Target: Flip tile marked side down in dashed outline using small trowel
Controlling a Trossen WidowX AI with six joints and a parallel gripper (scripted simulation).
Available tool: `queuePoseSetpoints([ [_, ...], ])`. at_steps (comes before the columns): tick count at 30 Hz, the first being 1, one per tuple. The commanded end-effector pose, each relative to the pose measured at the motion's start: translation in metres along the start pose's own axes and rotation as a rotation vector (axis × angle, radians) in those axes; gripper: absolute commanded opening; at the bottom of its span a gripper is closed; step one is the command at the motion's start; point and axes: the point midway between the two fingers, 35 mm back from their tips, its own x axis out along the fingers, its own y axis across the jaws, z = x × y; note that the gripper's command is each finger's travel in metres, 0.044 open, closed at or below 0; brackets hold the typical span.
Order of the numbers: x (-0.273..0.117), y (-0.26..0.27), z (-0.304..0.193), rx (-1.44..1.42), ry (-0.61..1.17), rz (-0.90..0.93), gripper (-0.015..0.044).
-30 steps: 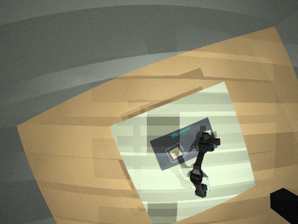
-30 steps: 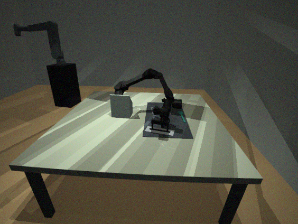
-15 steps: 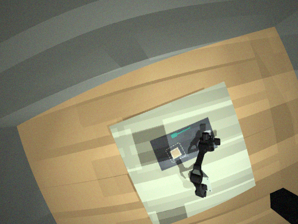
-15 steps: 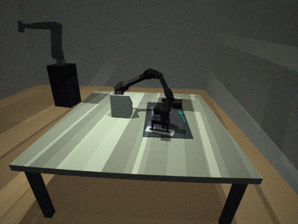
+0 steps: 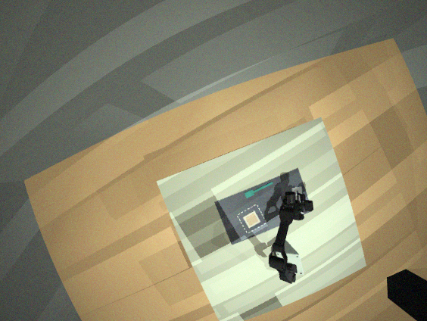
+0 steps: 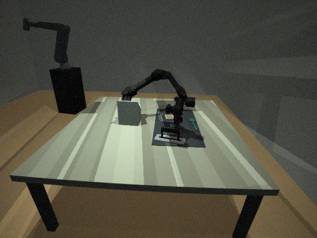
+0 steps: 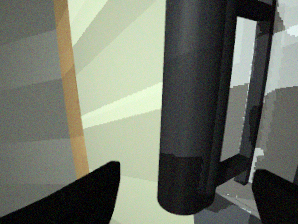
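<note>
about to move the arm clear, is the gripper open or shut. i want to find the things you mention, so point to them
Open: in the wrist view its fingers stand wide apart, on either side of the dark handle (image 7: pixel 192 100).

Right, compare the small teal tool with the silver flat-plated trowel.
The teal tool is one colour; the silver trowel pairs a pale plate with a black handle. The teal tool's thin handle extends beyond its small blade; the silver trowel's handle stands above its broader plate. Both have flat working ends.
</note>
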Motion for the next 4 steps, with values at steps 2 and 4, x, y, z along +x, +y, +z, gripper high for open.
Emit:
queuePoseSetpoints([
  [2, -0.026, 0.023, 0.020, 0.001, -0.012, -0.001, 0.0300],
  [4, -0.047, 0.042, 0.036, 0.001, -0.009, 0.000, 0.0300],
])
